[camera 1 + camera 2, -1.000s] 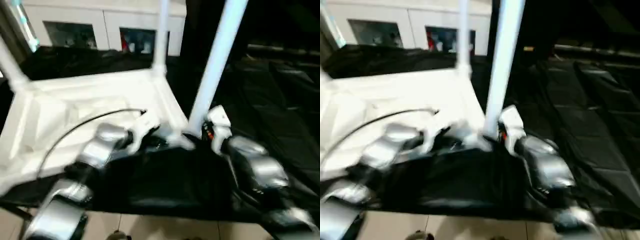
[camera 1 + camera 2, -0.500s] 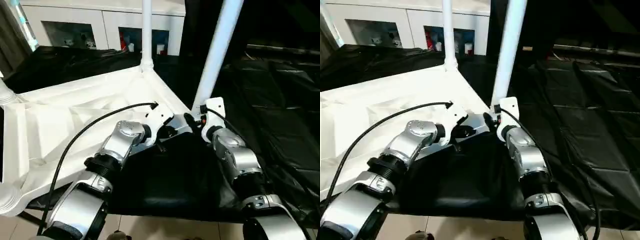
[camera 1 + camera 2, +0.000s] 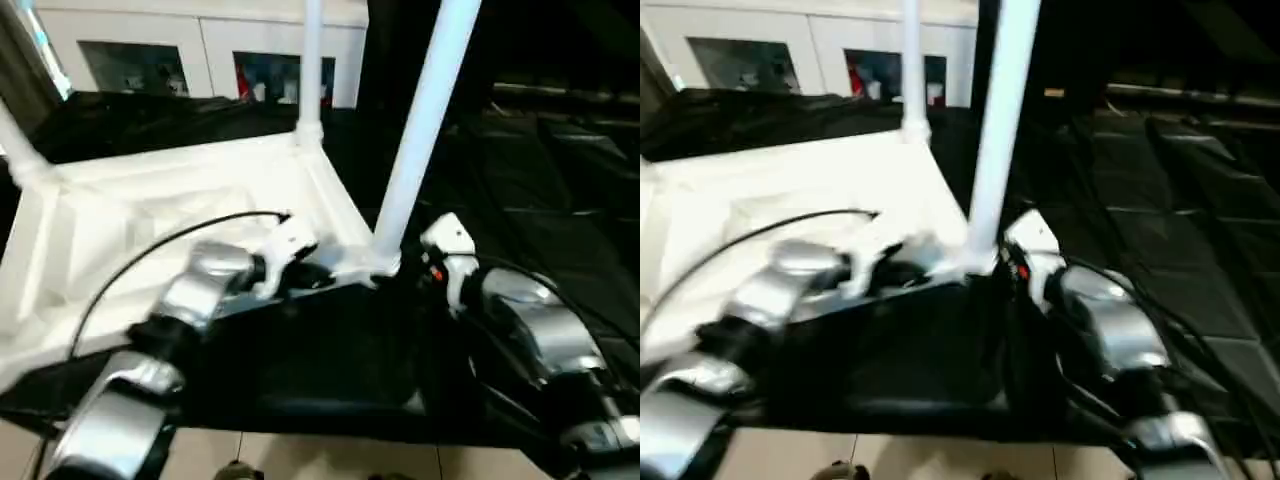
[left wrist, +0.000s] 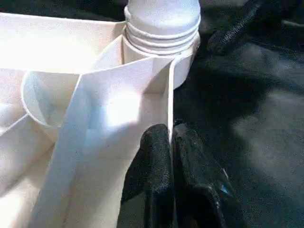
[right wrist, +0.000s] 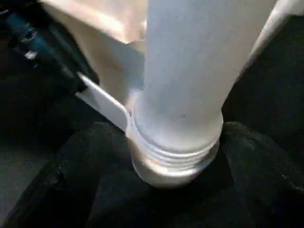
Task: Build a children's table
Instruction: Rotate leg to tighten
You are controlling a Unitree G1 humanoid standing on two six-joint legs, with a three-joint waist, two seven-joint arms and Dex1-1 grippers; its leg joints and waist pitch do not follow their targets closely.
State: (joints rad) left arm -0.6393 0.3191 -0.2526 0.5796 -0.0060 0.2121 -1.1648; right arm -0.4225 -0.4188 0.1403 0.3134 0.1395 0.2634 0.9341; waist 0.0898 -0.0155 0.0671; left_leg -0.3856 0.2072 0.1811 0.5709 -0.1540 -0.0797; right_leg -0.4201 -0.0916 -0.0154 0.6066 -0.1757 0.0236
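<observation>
The white tabletop [image 3: 150, 200] lies upside down on black cloth, ribbed side up. Three white legs stand in its corner sockets: the near right leg [image 3: 420, 130], a far right leg [image 3: 311, 60] and a far left leg [image 3: 20, 150]. My left gripper [image 4: 170, 130] is shut on the thin rim wall of the tabletop [image 4: 118, 109], just beside the near right leg's socket [image 4: 161, 47]. My right gripper [image 5: 173, 140] stands open, one black finger [image 5: 85, 171] on each side of that leg's ringed base [image 5: 175, 156]. In the head view it [image 3: 428, 268] sits just right of the base.
A white cabinet with glass doors [image 3: 200, 50] stands behind the table. Black cloth [image 3: 330, 360] covers the bench under my forearms, and more black sheeting [image 3: 560, 150] lies to the right. The bench's front edge and pale floor tiles [image 3: 300, 455] lie below. My left arm's cable [image 3: 150, 260] arcs over the tabletop.
The tabletop has shifted with its legs. My left gripper keeps its hold on the rim. My right gripper now sits slightly further right of the leg's base than half a second ago.
</observation>
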